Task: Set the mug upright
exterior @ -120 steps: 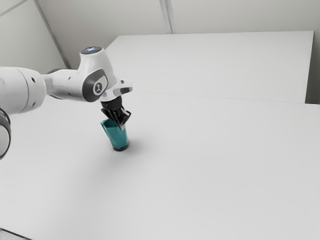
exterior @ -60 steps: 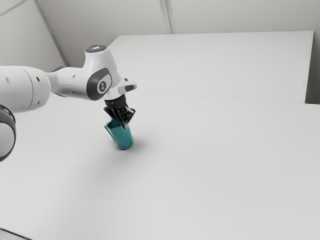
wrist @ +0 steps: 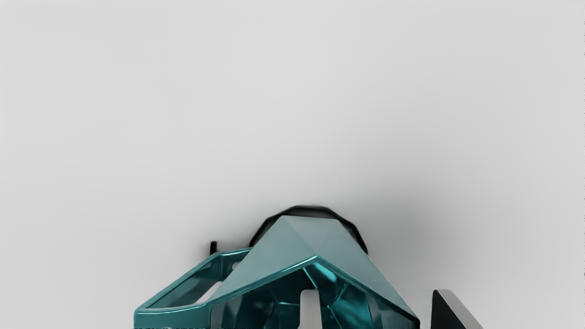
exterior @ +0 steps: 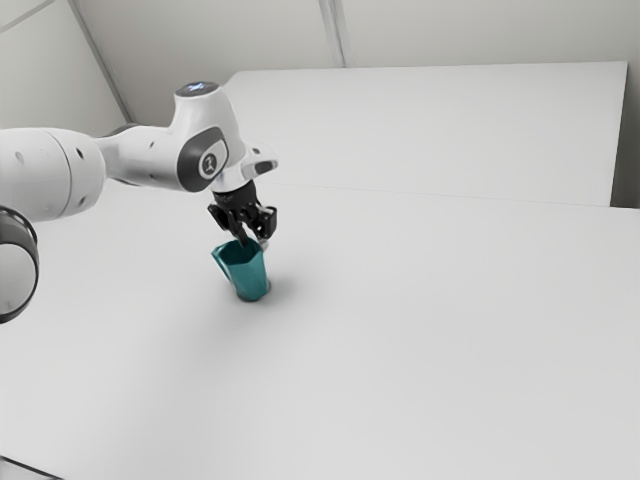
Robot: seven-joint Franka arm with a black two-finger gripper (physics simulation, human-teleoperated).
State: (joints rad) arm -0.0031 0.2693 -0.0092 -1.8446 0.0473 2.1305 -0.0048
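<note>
Mug (exterior: pixel 250 274) mouth-up on the table (exterior: pixel 400 330), seemingly upright.
The gripper (exterior: pixel 254 241) is spread, inner finger (wrist: pixel 311 310) within the mouth, outer finger (wrist: pixel 452 308) beyond the wall (clamping nothing); sideways drift could snag the rim and topple it. The wrist view reveals that outer gap, unreadable from the exterior view, which better tells how the base sits.

No legible lettering, labels, numbers or signs

It looks like a plain lab: pale grey wall (exterior: pixel 480 30); broad white table (exterior: pixel 400 350); jointed robot arm (exterior: pixel 145 157).
</note>
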